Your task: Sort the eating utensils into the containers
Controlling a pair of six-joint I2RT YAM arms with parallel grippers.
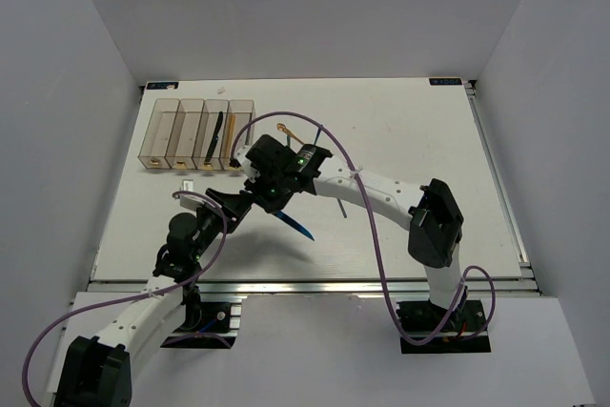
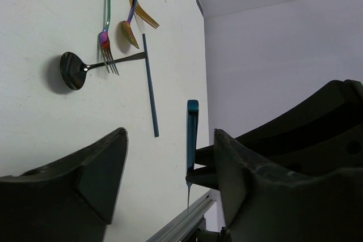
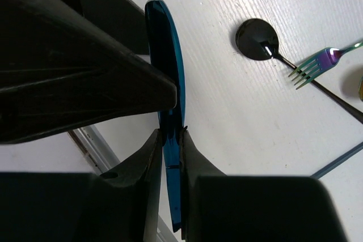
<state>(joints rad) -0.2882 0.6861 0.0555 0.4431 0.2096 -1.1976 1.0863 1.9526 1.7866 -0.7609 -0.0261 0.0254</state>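
Observation:
My right gripper (image 1: 270, 193) is shut on a blue knife (image 1: 296, 225) and holds it above the table, edge up in the right wrist view (image 3: 169, 77), jaws pinched on it (image 3: 171, 135). My left gripper (image 1: 240, 205) is open, and its two fingers (image 2: 91, 179) stand on either side of the knife (image 2: 192, 131) without touching it. The containers (image 1: 159, 136) stand in a row at the far left; one bin holds a black piece (image 1: 217, 134). A black spoon (image 2: 74, 71), a green fork (image 2: 106, 32), a gold spoon (image 2: 128, 31) and a slim blue stick (image 2: 150, 86) lie on the table.
A gold fork (image 2: 145, 14) lies beyond the gold spoon. The table's near metal rail (image 2: 181, 222) runs just below the knife tip. The black spoon (image 3: 258, 39) and green fork (image 3: 311, 65) also show right of the knife in the right wrist view.

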